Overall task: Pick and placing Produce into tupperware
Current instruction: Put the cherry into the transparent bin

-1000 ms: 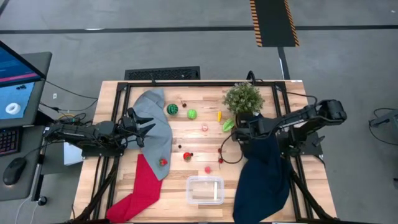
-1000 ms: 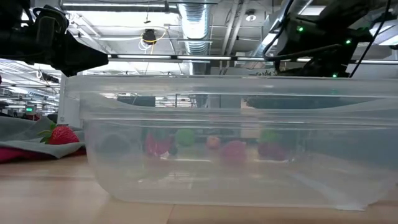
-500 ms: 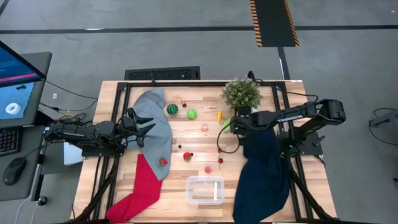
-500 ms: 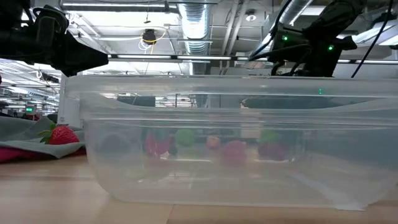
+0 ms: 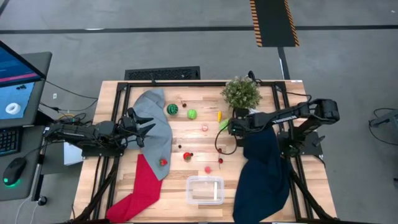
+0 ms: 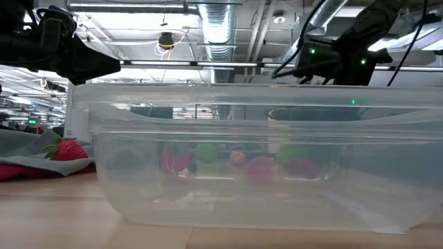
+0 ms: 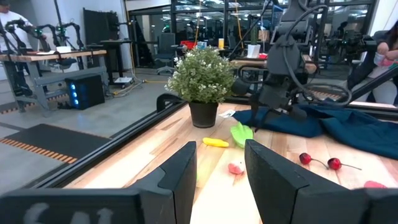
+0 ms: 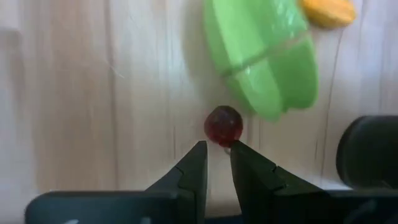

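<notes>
1. Right pincer (image 5: 230, 126) is right of centre in the high view, low over the counter (image 5: 199, 142), just beside the green veg (image 5: 224, 124). It is there to reach the produce clustered below the plant (image 5: 242, 93).
2. In the right wrist view the pincer (image 8: 216, 149) is only slightly parted and grasps nothing. A cherry (image 8: 223, 124) sits just ahead of its tips, with the green veg (image 8: 261, 56) and a yellow piece (image 8: 328, 11) beyond.
3. My read: the cherry is the target. The gap looks narrower than the cherry, so it likely aims at the stem or must widen first.
4. Left pincer (image 5: 146, 121) waits at left-centre over the grey cloth (image 5: 155, 130). In the left wrist view it (image 7: 221, 152) is released and empty, and clear of the right arm's path.
5. Tupperware (image 5: 189, 190) sits at bottom centre, well apart from the right pincer. It looks empty from above, so no produce is placed yet.
6. Other produce is loose on the counter:
   - the melon (image 5: 172, 109)
   - 1 green ball (image 5: 192, 114)
   - 2 pink pieces (image 5: 204, 127)
   - 1 strawberry (image 5: 163, 162) on the cloth
7. Risk: the round cherry may roll if nudged.
</notes>
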